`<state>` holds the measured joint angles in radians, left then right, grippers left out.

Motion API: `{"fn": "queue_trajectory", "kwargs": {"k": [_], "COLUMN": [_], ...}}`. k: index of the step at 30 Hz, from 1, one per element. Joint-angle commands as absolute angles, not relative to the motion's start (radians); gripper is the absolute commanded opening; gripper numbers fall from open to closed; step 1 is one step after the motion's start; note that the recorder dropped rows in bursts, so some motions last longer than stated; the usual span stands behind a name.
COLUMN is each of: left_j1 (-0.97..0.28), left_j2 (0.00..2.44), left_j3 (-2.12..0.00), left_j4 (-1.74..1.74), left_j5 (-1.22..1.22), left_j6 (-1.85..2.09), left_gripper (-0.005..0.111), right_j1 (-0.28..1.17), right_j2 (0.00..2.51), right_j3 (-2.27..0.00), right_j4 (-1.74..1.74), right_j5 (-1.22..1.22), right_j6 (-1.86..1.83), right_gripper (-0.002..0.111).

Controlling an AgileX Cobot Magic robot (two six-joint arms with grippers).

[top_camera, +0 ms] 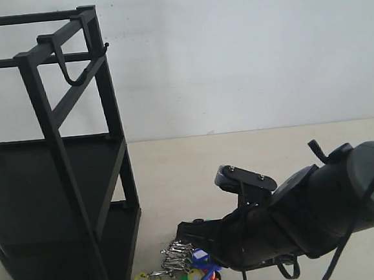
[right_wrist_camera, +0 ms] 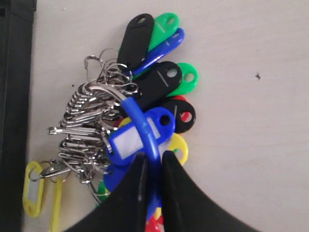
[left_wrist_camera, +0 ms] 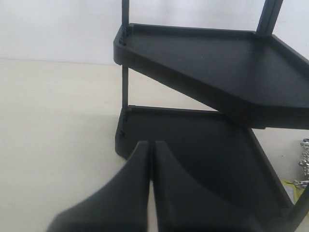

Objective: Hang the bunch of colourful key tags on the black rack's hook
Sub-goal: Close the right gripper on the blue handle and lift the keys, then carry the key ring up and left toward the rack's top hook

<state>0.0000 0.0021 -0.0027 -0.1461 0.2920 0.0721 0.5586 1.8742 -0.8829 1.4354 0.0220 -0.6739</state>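
Note:
The colourful key tag bunch (top_camera: 184,270) lies on the table by the black rack's (top_camera: 55,189) foot. In the right wrist view the colourful key tag bunch (right_wrist_camera: 130,130) fans out its metal clips and plastic tags, and my right gripper (right_wrist_camera: 154,157) is shut on the blue sleeve (right_wrist_camera: 142,130) of its ring. The right gripper (top_camera: 199,259) is low over the table in the exterior view. The hook (top_camera: 71,65) hangs high on the rack's top bars, empty. My left gripper (left_wrist_camera: 151,145) is shut on nothing, facing the black rack's (left_wrist_camera: 207,72) shelves.
The rack's diagonal brace (top_camera: 79,90) runs just under the hook. The right arm's bulky black body (top_camera: 322,207) fills the lower right. Bare beige table (top_camera: 240,155) lies between rack and arm; a white wall stands behind.

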Motion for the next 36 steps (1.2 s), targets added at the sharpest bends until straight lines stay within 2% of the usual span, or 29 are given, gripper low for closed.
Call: {"fn": "queue_trajectory", "kwargs": {"k": [1,11,15,17,20,24,27,30,33,36], "left_j1": [-0.001,-0.001,-0.001,-0.001,-0.001,-0.001,-0.001,-0.001,-0.001,-0.001], "left_j2": [0.0,0.0,0.0,0.0,0.0,0.0,0.0,0.0,0.0,0.0], "left_j3": [0.0,0.0,0.0,0.0,0.0,0.0,0.0,0.0,0.0,0.0], "left_j4": [-0.141,-0.141,-0.141,-0.141,-0.141,-0.141,-0.141,-0.141,-0.141,-0.141], "left_j5": [0.284,0.284,0.284,0.284,0.284,0.284,0.284,0.284,0.284,0.284], "left_j6": [0.075,0.075,0.075,0.075,0.075,0.075,0.075,0.075,0.075,0.075], "left_gripper": [0.004,0.004,0.004,0.004,0.004,0.004,0.004,0.004,0.004,0.004], "right_j1": [0.558,0.556,0.556,0.524,0.51,0.497,0.497,0.488,0.497,0.476], "right_j2": [1.819,1.504,1.44,1.42,1.418,1.397,1.392,1.379,1.378,1.364], "right_j3": [-0.886,-0.884,-0.884,-0.869,-0.871,-0.85,-0.849,-0.841,-0.854,-0.841], "right_j4": [1.425,1.425,1.36,1.362,1.272,1.26,1.188,1.209,1.09,1.108], "right_j5": [0.0,-0.101,0.079,-0.02,0.128,0.044,0.114,0.076,0.175,0.096], "right_j6": [-0.758,-1.031,-1.084,-1.003,-1.04,-0.901,-0.999,-0.854,-0.964,-0.782], "right_gripper": [0.0,0.0,0.0,0.0,0.0,0.0,0.0,0.0,0.0,0.0]}}
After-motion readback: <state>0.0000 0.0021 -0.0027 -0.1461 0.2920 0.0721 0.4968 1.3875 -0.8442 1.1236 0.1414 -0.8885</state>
